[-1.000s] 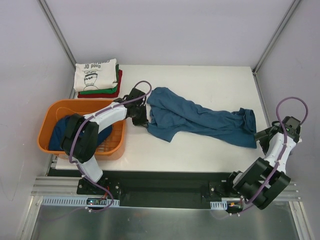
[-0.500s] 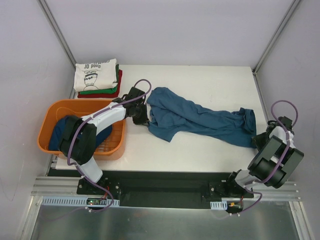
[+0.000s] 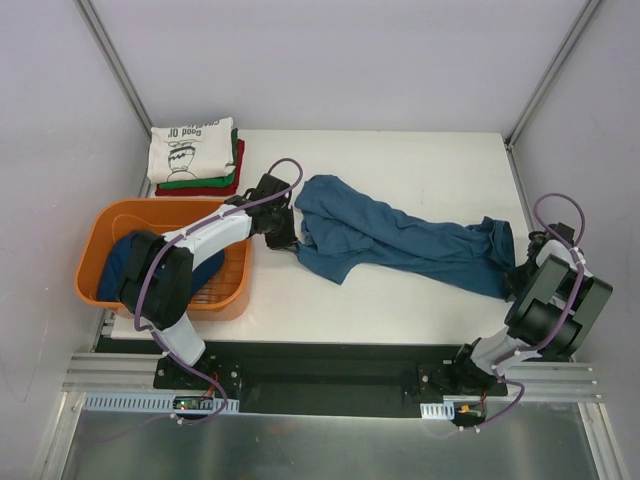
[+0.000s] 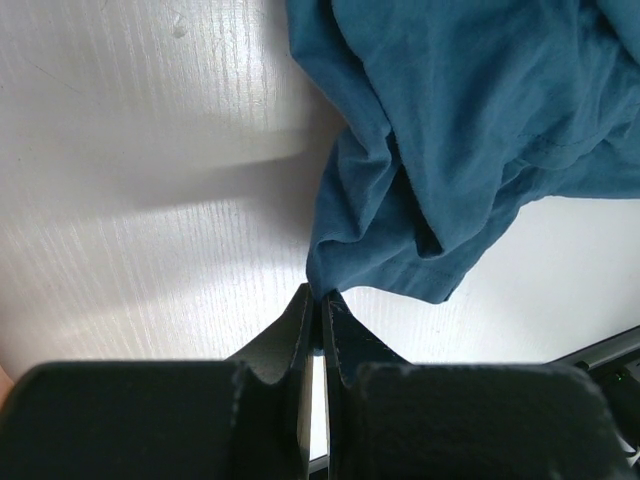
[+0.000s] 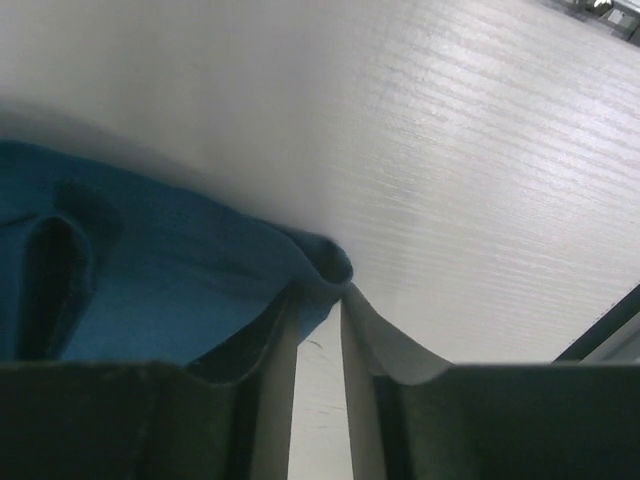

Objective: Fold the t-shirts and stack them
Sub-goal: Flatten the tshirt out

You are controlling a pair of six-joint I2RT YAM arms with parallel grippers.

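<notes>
A: Left claw (image 4: 320, 297) is clenched on a corner of the dark blue t-shirt (image 4: 450, 130) — the cloth spreads ahead of its tips and off to their right. What's around it?

B: From above, an orange tub (image 3: 110, 215) sits back along its arm with another blue shirt (image 3: 120, 262) inside. The folded stack (image 3: 195, 155), cream on top, lies past the tub's far rim. The wrist view gives mostly cloth and bare table (image 4: 150, 150).

A: And the right claw (image 5: 318, 290)?

B: Fingers narrowly apart, a bunched hem right at the tips, shirt running off to its left. Whether it's pinched — I can't tell.
</notes>
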